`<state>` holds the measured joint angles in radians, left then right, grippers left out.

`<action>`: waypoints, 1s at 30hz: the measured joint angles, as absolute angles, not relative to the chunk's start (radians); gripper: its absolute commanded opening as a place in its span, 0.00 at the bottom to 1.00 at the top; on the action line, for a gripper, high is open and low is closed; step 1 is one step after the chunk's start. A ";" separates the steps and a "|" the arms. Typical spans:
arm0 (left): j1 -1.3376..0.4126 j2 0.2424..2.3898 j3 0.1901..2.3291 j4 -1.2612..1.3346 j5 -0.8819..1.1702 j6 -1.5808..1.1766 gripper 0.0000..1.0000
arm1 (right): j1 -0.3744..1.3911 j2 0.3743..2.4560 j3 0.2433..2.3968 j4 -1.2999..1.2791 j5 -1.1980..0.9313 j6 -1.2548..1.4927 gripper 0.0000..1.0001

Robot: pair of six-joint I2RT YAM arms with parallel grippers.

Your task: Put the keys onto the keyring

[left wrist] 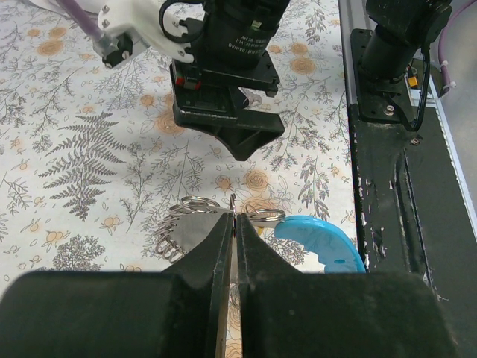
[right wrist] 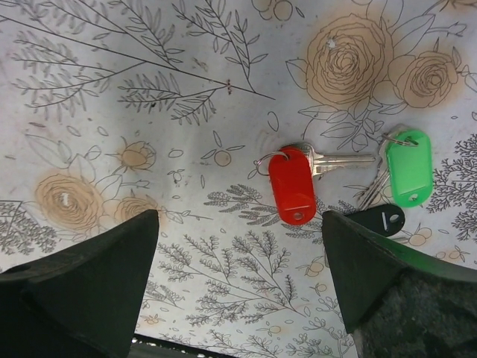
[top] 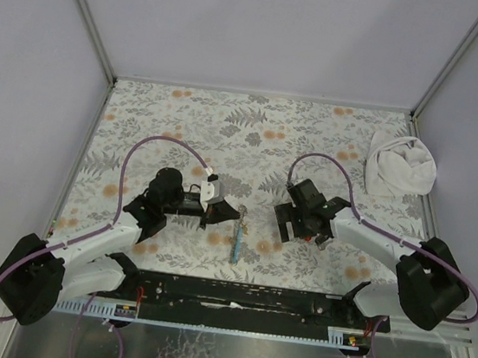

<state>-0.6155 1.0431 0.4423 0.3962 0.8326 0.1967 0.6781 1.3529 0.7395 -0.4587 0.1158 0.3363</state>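
Note:
The keyring shows as linked metal rings [left wrist: 195, 203] with a light blue tag [left wrist: 320, 242]; from above it lies between the arms [top: 238, 238]. My left gripper [left wrist: 233, 218] is shut, and a thin metal ring seen edge-on sticks out between its tips. It also shows from above [top: 220, 209]. My right gripper [right wrist: 238, 246] is open above the cloth-patterned table. A key with a red head [right wrist: 293, 184], one with a green head [right wrist: 408, 175] and one with a black head [right wrist: 376, 221] lie just beyond its fingers. The tan-yellow key shows beside the light blue tag.
A white cloth bundle [top: 402, 167] lies at the far right. My right gripper [left wrist: 223, 112] hangs close beside the left one. The black base rail [top: 233, 296] runs along the near edge. Grey walls enclose the table.

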 measured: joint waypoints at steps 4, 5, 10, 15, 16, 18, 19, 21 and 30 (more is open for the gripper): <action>-0.616 1.044 0.442 0.397 0.833 0.197 0.00 | 0.667 1.391 0.739 -0.454 0.122 0.350 0.94; -0.616 1.044 0.442 0.397 0.833 0.197 0.00 | 0.660 1.396 0.739 -0.448 0.121 0.352 0.94; -0.616 1.050 0.442 0.397 0.833 0.197 0.00 | 0.610 1.425 0.733 -0.407 0.102 0.370 0.90; -0.616 1.053 0.442 0.396 0.832 0.197 0.00 | 0.600 1.443 0.721 -0.395 0.054 0.386 0.79; -0.616 1.053 0.442 0.395 0.832 0.197 0.00 | 0.600 1.443 0.721 -0.390 0.041 0.387 0.78; -0.617 1.052 0.442 0.392 0.831 0.197 0.00 | 0.599 1.442 0.721 -0.383 0.014 0.392 0.74; -0.618 1.049 0.442 0.388 0.831 0.197 0.00 | 0.599 1.441 0.721 -0.378 -0.006 0.396 0.72; -0.622 1.042 0.443 0.377 0.830 0.199 0.00 | 0.599 1.441 0.720 -0.366 -0.056 0.405 0.69; -0.629 1.016 0.459 0.327 0.826 0.212 0.00 | 0.609 1.460 0.702 -0.267 -0.294 0.419 0.65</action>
<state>-0.6289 1.0164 0.4591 0.3267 0.8257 0.2115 0.6086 1.4605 0.7025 -0.2672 -0.2943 0.4187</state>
